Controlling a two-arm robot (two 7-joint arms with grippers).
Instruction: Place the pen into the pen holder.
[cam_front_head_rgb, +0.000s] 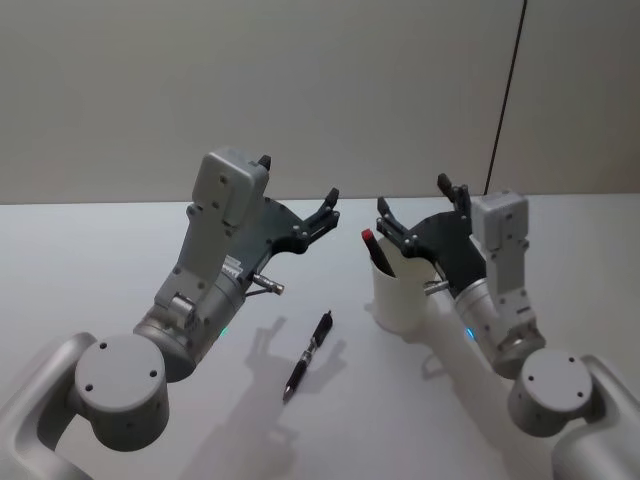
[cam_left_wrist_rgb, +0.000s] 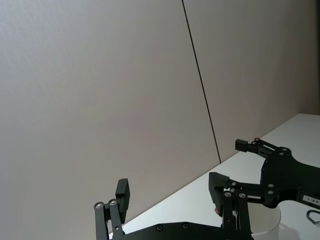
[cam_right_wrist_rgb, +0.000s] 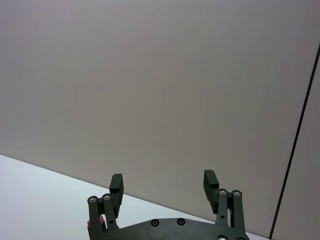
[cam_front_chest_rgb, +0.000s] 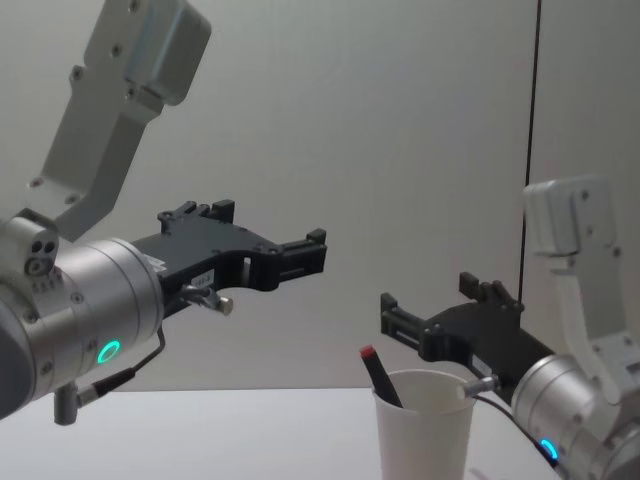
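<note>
The pen holder (cam_front_head_rgb: 400, 295), a white paper cup, is standing upright on the pale table (cam_front_head_rgb: 120, 260). We are seeing it from the side in the chest view (cam_front_chest_rgb: 425, 430). A red-capped pen (cam_front_head_rgb: 378, 250) is leaning inside it, its red tip poking above the rim on the cup's left side (cam_front_chest_rgb: 372, 365).

A black pen (cam_front_head_rgb: 310, 355) is lying flat on the table to the left of the holder and nearer the robot. It is apart from the cup and touching neither gripper. Its length is running diagonally, with the far end pointing roughly toward the holder.

The right gripper (cam_front_head_rgb: 413, 195) is hovering just above the holder's rim. Its jaws are standing wide apart and holding nothing. In the chest view it is hanging directly over the cup mouth (cam_front_chest_rgb: 428, 292). Its own wrist view is showing both fingers spread against the wall (cam_right_wrist_rgb: 163, 182).

The left gripper (cam_front_head_rgb: 298, 180) is hanging in the air to the left of the holder, higher than the rim and well above the black pen. Its jaws are likewise spread wide and empty (cam_front_chest_rgb: 270, 225). From its wrist view (cam_left_wrist_rgb: 170, 189) we are catching the holder's rim (cam_left_wrist_rgb: 265, 225) beyond its fingers.

Behind the holder a plain grey wall (cam_front_head_rgb: 300, 80) is rising, with one dark vertical seam (cam_front_head_rgb: 510, 90) on it.
</note>
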